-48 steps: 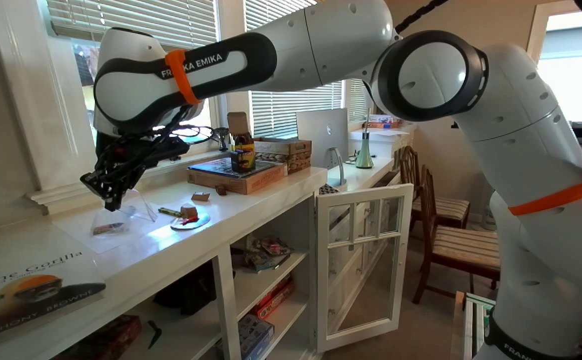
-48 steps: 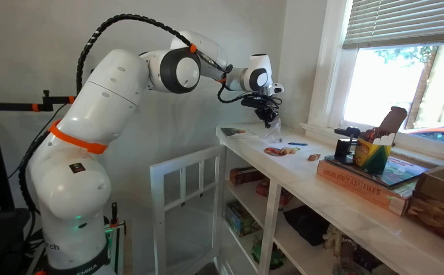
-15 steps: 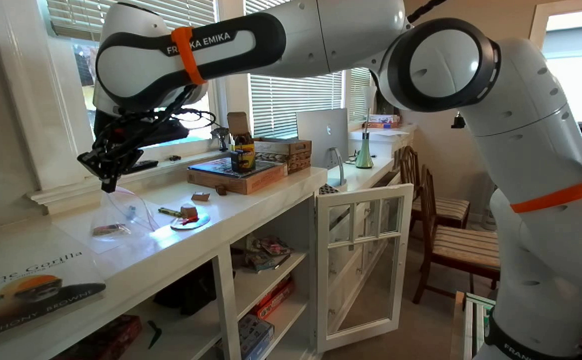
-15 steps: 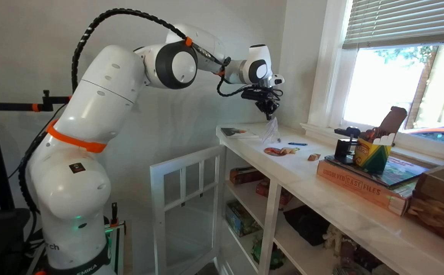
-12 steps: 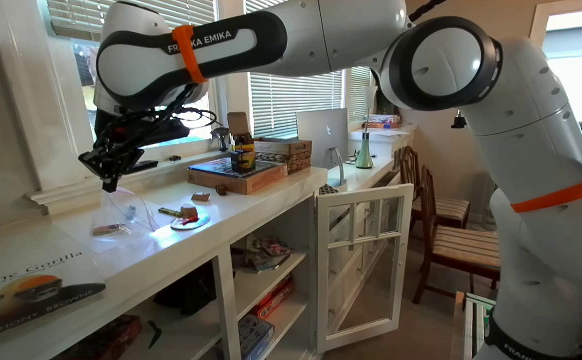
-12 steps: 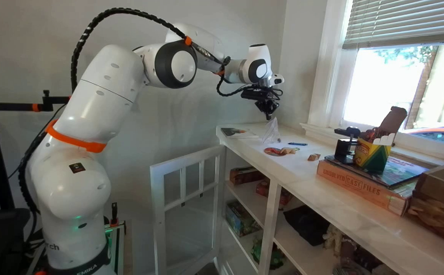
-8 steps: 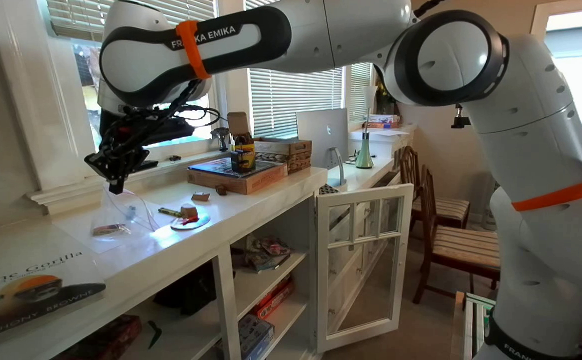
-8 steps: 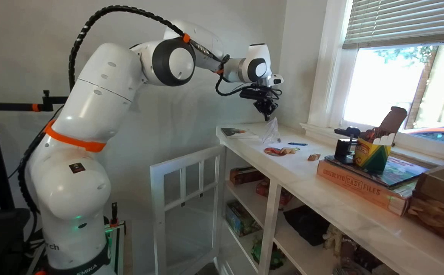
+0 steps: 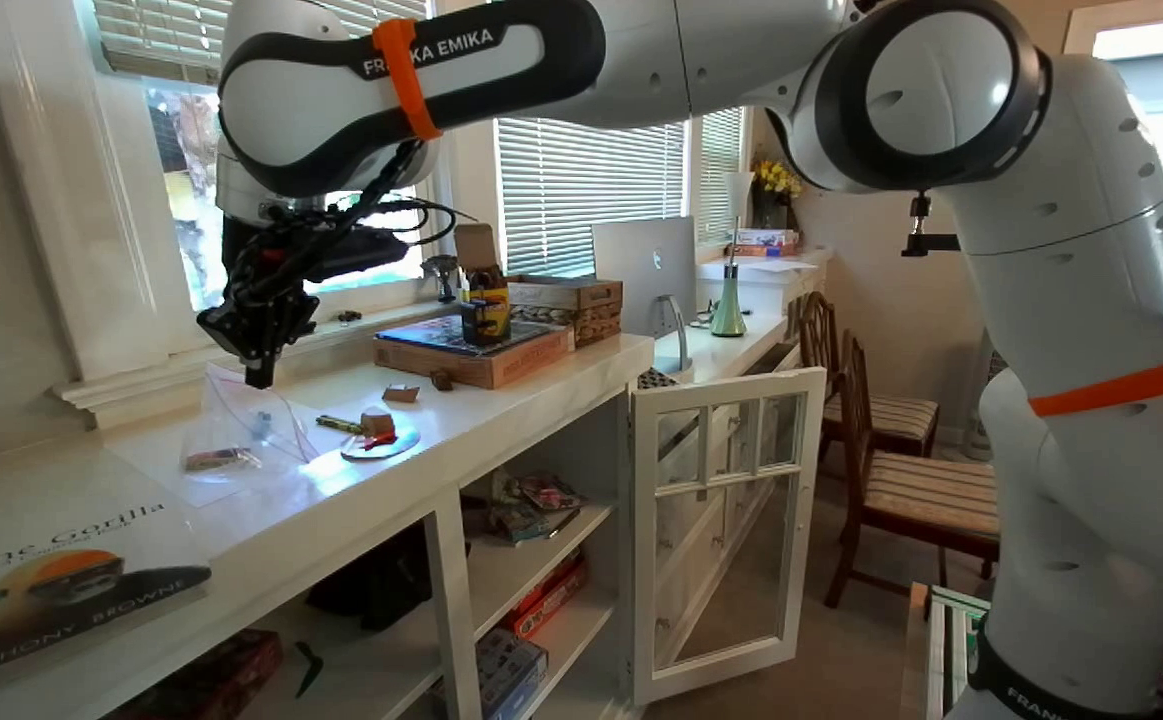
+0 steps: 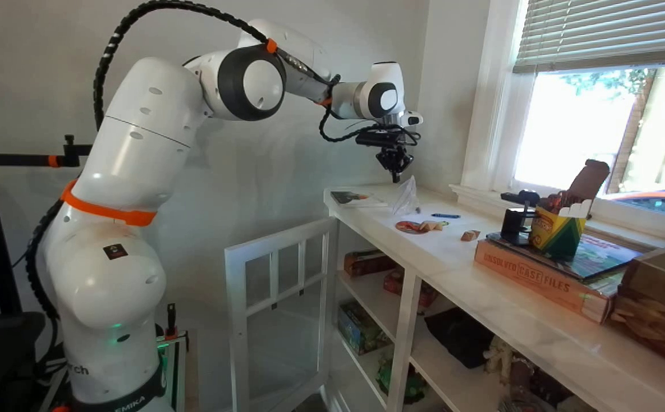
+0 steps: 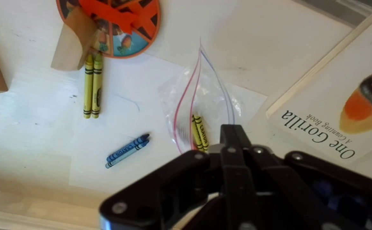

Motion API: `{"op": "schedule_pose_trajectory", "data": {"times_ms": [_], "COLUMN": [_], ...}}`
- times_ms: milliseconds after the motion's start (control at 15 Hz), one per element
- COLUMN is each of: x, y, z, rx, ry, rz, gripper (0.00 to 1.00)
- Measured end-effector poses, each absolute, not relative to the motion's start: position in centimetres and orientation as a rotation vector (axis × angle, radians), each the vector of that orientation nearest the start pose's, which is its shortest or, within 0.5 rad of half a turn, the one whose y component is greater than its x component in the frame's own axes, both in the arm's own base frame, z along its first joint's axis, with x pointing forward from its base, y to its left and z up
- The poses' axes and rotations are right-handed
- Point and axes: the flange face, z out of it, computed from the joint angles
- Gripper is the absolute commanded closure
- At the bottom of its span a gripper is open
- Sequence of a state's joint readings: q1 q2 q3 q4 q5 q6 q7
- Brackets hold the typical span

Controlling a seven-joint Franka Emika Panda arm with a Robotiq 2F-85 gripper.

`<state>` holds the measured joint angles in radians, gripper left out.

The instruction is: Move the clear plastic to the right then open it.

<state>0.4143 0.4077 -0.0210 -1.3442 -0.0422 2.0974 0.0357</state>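
Observation:
The clear plastic is a see-through zip bag [image 11: 211, 95] standing on the white counter, in both exterior views [image 9: 231, 420] [image 10: 405, 197]. In the wrist view its mouth gapes, with the pink seal line and the blue seal line spread apart. Yellow crayons [image 11: 200, 132] lie inside it. My gripper [image 11: 232, 129] is shut, fingertips together, nothing seen between them. In both exterior views the gripper [image 9: 259, 378] [image 10: 396, 178] hangs above the counter beside the top of the bag, apparently apart from it. In the wrist view the fingers hide part of the bag's lower end and blue edge.
A "One Gorilla" book [image 9: 61, 580] lies on one side of the bag. A round disc [image 11: 134, 48], a wooden block [image 11: 69, 48], yellow crayons [image 11: 92, 86] and blue crayons [image 11: 127, 150] lie on the other side. A flat box [image 10: 541, 274] with a crayon box stands farther along.
My gripper has risen from the bag's top, then moved sideways off it, towards the right in one exterior view. The bag stands taller than at first and has stayed put lately.

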Motion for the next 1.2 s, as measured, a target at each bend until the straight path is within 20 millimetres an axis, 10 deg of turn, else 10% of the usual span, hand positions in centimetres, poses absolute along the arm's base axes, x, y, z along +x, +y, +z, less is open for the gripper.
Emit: {"op": "schedule_pose_trajectory", "data": {"times_ms": [1200], "x": [66.5], "y": [27.0], "z": [49.5], "rx": [-2.957], "ry": [-0.761], "rz": [-0.737], "gripper": [1.0]}}
